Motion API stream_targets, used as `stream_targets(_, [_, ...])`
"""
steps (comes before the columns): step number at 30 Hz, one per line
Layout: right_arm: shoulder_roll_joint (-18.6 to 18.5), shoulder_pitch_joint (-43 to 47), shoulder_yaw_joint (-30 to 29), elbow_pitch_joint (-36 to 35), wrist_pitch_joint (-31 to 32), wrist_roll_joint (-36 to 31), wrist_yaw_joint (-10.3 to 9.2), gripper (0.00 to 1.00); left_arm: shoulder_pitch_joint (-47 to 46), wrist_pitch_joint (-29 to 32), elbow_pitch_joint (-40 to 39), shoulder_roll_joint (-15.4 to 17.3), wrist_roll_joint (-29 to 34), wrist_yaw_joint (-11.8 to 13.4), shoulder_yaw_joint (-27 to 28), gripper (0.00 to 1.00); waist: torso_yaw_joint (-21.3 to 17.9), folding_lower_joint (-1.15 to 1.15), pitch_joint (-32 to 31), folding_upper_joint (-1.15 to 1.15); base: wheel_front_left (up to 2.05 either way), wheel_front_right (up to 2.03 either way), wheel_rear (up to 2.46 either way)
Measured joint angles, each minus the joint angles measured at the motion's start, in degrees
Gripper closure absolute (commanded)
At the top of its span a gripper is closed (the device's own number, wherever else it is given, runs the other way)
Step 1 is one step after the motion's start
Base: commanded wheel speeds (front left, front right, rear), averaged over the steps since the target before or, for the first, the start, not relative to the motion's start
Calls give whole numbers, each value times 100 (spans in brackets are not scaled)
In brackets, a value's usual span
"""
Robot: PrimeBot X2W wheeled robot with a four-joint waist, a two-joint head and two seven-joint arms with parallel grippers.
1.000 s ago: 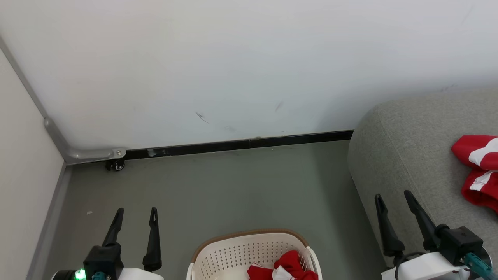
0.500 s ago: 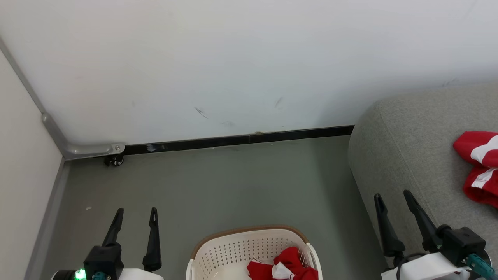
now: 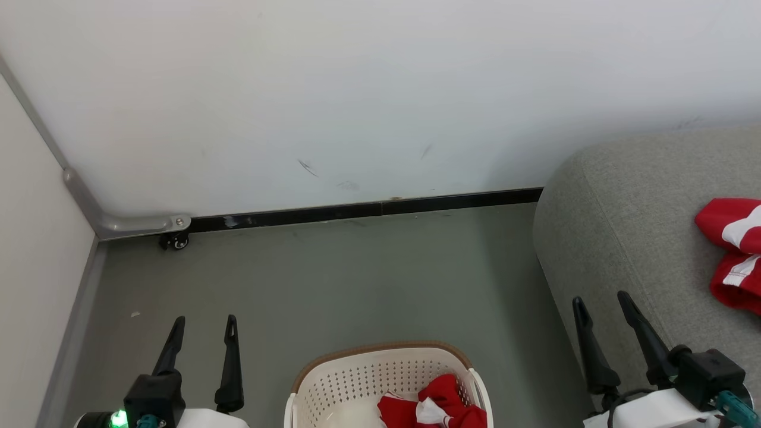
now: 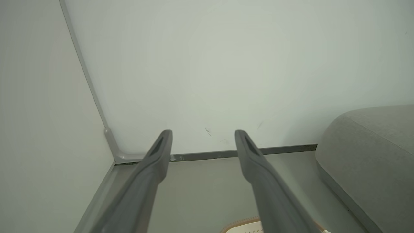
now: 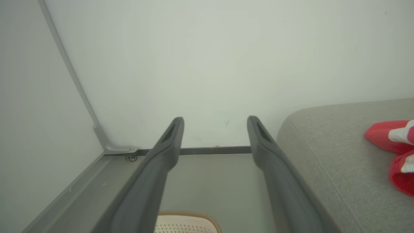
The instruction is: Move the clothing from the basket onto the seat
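**Fingers point(image 3: 230, 356) spread on both grippers; red clothing point(image 3: 443, 404) lies in the basket point(image 3: 380, 348), and more on the seat point(image 3: 630, 226)**

Head view: the left gripper point(image 3: 204, 321) stands to the left of the basket, its two dark fingers parted, with grey floor point(image 3: 357, 279) showing between them. The right gripper point(image 3: 600, 299) stands to the right of the basket, in front of the seat's rounded edge, and its fingers are parted in the same way. The basket sits on the floor between the two grippers, cut off by the bottom edge. The clothing is bunched in the basket's right half, red with a white patch, against the right wall. The seat rises to the right of the basket. A second garment point(image 3: 728, 238), red with white stripes, lies on the seat well apart from the basket, cut by the frame edge. Beyond the basket a white wall point(image 3: 357, 89) meets the floor at a black baseboard point(image 3: 368, 209). Far to the basket's left a small caster point(image 3: 176, 242) sits under a grey metal bracket.

Left wrist view: the left gripper point(image 4: 203, 133) holds its fingers wide, with wall and floor visible between them. A strip of the basket's brown rim point(image 4: 241, 223) shows just beside one finger. The seat point(image 4: 372, 155) curves up to the right of the basket.

Right wrist view: the right gripper point(image 5: 215, 119) is spread as well. The basket point(image 5: 186, 221) shows its rim and perforated wall low between the fingers. To its right is the seat point(image 5: 339, 155), and the second garment point(image 5: 391, 139) rests on it, well apart from the basket.
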Motion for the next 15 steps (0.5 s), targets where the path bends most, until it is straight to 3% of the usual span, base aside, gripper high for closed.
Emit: stream_targets(15, [1, 43, 7, -90, 42, 0, 0, 0, 0, -1, -20, -8, 11, -35, 12, 0, -40, 0, -2, 0, 0, 0, 0])
